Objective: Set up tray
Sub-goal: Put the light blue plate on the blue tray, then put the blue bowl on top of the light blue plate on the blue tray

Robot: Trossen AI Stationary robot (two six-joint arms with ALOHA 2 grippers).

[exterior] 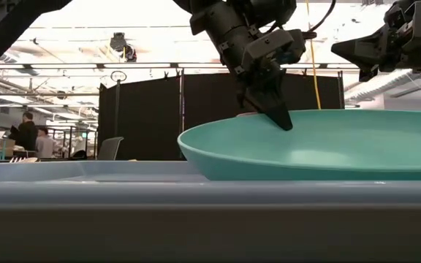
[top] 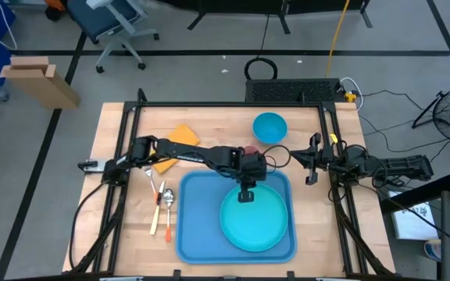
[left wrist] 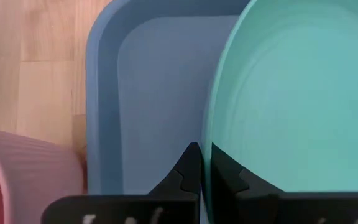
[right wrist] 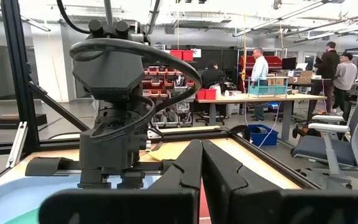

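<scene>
From above, the tray (top: 196,226) lies at the table's near edge with the plate (top: 255,220) on it; bowl (top: 269,127), napkin (top: 180,144) and cutlery (top: 162,204) remain outside. At table height and wrist, the left gripper (left wrist: 205,163) pinches the plate's rim. The right gripper (right wrist: 202,163) waits, closed and empty.

The left arm reached across the worktop (top: 123,234) with its wrist bent downward, its claw (top: 246,195) pointing down at a slant, fingers nearly closed. The right arm was drawn back at the right side, its claw (top: 312,160) held level, fingers together.
</scene>
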